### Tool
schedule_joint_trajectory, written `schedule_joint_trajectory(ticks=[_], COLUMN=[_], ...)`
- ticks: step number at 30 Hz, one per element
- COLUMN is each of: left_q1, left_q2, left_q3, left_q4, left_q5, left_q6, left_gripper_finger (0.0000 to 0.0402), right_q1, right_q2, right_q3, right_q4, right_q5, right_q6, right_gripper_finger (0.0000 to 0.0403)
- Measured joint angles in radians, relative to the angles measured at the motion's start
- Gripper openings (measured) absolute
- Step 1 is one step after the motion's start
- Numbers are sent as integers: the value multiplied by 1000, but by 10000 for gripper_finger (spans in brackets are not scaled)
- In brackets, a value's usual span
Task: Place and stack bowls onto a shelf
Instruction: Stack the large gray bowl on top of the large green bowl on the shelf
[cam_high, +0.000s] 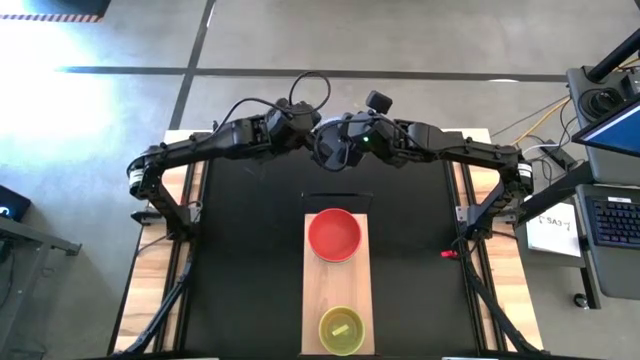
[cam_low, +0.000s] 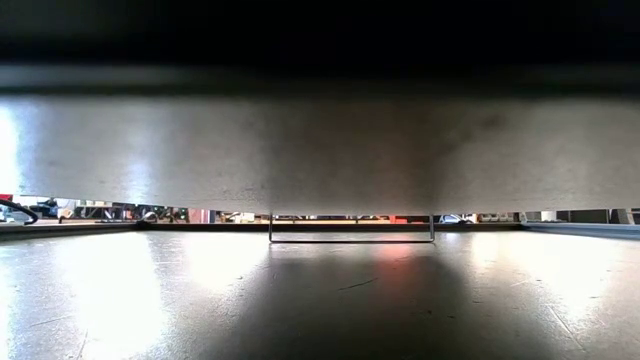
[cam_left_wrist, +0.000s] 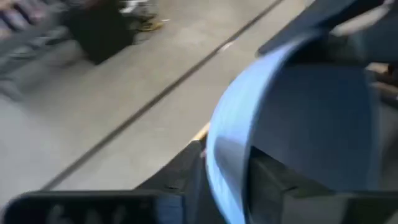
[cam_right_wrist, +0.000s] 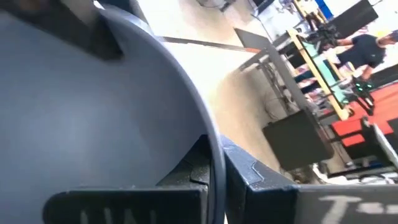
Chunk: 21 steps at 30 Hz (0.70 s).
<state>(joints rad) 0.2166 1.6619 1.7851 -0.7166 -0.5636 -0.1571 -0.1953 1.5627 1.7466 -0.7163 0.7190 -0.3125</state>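
Note:
A grey-blue bowl (cam_high: 335, 150) is held in the air between both grippers over the table's far edge, at the middle. My left gripper (cam_high: 308, 135) is shut on it from the left and my right gripper (cam_high: 352, 140) from the right. The bowl fills much of the left wrist view (cam_left_wrist: 311, 124) and of the right wrist view (cam_right_wrist: 93, 112). The pale wooden shelf (cam_high: 337, 285) lies at the table's near middle. A red bowl (cam_high: 334, 235) stands on its far half and a yellow bowl (cam_high: 341, 330) on its near end. No other bowls are in view. My left gripper pinches the bowl's wall at the rim (cam_left_wrist: 225, 163), with one finger (cam_left_wrist: 180, 180) on one side of the wall and the other (cam_left_wrist: 280, 186) on the other side. The bowl is lifted clear of the table. My right gripper pinches the bowl's wall at the rim (cam_right_wrist: 216, 163), with one finger (cam_right_wrist: 186, 177) on the hollow side and the other (cam_right_wrist: 264, 180) outside. The bowl is lifted clear of the table and also held by my left gripper.
The black tabletop (cam_high: 240, 260) lies bare to the left and right of the shelf. A small red thing (cam_high: 447, 254) sits at the right rail. A broad pale band (cam_low: 320, 150) close to the low camera hides most of that view.

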Motion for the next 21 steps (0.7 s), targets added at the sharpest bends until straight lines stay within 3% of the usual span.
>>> schedule_joint_trajectory(ticks=[5,9,14,16,21], left_q1=[1,0,2,2,0], left_q2=[0,-11,-41,-51,-66], left_q3=[0,0,0,0,1], left_q4=[45,37,39,38,-10], left_q5=[171,186,186,184,184], left_q6=[41,71,69,66,39], left_gripper_finger=[148,181,191,190,186], right_q1=[1,-24,-94,-136,-237], right_q2=[-1,-12,-48,-62,-96], right_q3=[0,-1,-1,-1,-1], right_q4=[-27,-128,-272,-329,-422], right_q5=[-2,2,-35,-109,-448], right_q6=[11,84,222,297,472], right_gripper_finger=[8,8,8,8,8])
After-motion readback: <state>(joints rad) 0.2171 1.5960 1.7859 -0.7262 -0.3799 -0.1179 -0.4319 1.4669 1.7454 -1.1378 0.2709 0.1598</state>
